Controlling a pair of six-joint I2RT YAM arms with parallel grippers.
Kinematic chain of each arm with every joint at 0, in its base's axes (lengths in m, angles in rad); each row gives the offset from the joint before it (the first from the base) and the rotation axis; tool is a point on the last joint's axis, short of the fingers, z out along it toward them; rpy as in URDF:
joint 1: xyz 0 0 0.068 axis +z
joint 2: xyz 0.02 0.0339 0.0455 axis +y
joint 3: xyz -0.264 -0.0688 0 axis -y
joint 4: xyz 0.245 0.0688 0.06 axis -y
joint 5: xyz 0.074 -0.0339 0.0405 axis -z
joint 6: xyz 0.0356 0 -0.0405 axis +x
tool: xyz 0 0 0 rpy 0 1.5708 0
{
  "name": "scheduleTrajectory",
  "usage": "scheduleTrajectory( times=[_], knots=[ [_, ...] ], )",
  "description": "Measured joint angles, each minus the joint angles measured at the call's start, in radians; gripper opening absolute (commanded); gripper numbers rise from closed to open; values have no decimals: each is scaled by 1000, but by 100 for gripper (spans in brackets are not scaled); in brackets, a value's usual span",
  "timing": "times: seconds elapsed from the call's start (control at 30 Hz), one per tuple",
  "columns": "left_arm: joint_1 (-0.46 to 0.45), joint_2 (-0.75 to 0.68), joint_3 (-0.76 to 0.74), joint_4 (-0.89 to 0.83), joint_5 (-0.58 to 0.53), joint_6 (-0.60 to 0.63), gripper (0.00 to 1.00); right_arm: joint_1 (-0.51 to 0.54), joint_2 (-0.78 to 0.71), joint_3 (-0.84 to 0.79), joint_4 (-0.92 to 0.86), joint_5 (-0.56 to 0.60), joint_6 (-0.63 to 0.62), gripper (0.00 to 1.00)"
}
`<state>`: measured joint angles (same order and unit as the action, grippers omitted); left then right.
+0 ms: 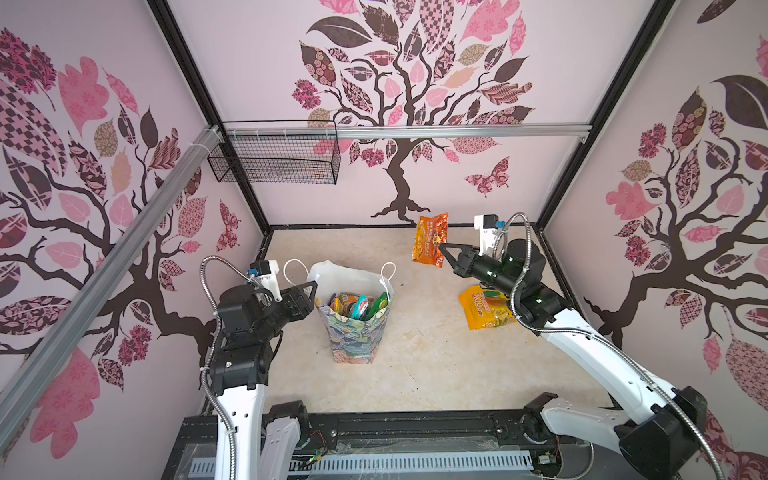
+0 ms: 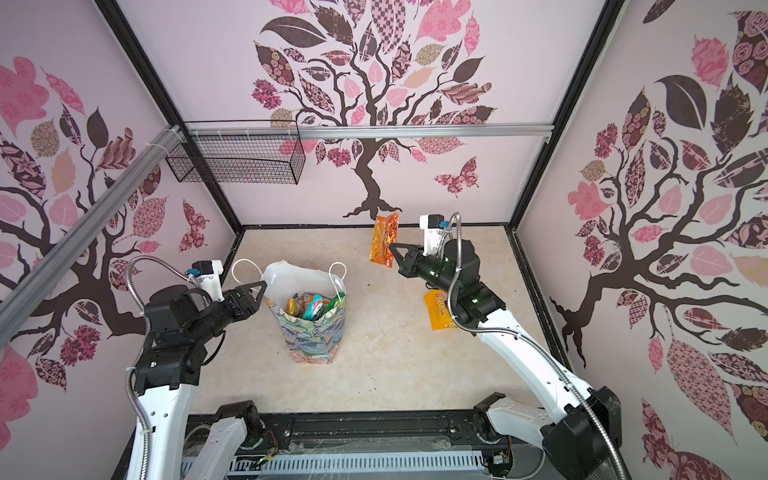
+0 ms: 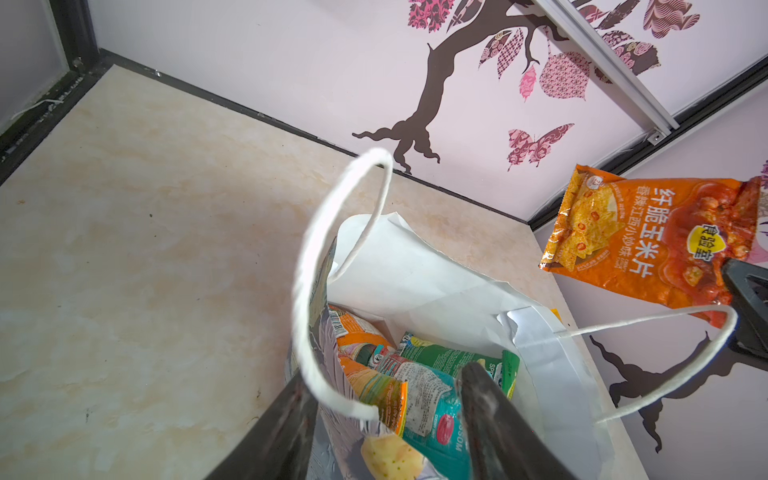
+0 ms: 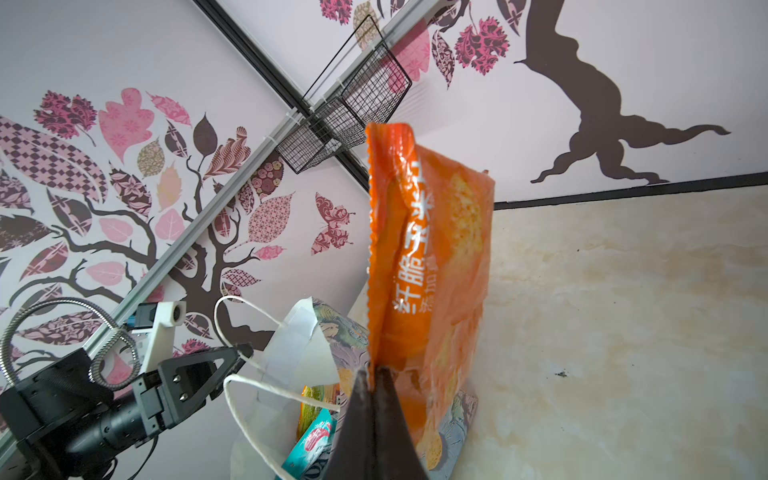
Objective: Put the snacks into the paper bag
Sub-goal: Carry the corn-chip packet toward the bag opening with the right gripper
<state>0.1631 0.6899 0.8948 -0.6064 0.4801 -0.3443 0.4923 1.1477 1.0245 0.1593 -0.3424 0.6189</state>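
So, the orange packet (image 1: 431, 240) is up in the air right of centre in both top views, hanging roughly upright, pinched near its lower right corner by my right gripper (image 1: 443, 248), jaws pressed together on the foil. The paper bag (image 1: 358, 332) stands upright just left of centre, well apart from the packet, mouth open, with several snacks (image 1: 360, 304) already inside. A yellow packet (image 1: 482, 309) lies flat on the table (image 1: 415, 374) at centre right, half under my right arm. My left gripper (image 1: 312, 286) sits at the bag's left rim, jaws spread; in the left wrist view one finger (image 3: 282, 436) is outside the wall and the other inside, so I reckon it's bracing the mouth open. To do this bit well I'd carry the packet over the opening, narrow edge down, clear of the cord handles (image 3: 300, 311), and let go only once it's below the rim. Right arm's stretched forward, wrist pointing toward frame left; left arm's folded up, wrist aimed right at the bag.
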Motion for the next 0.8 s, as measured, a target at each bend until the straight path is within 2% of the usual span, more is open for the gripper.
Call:
scheduleTrajectory(
  times=[0.33, 0.63, 0.8],
  knots=[
    [0, 0, 0, 0, 0, 0, 58, 60, -11, 25, -24, -18, -6, 0],
    [5, 0, 0, 0, 1, 0, 58, 174, -3, 271, -36, -2, -38, 0],
    [5, 0, 0, 2, 5, 0, 58, 232, 53, 396, -65, 19, -74, 0]
  ],
)
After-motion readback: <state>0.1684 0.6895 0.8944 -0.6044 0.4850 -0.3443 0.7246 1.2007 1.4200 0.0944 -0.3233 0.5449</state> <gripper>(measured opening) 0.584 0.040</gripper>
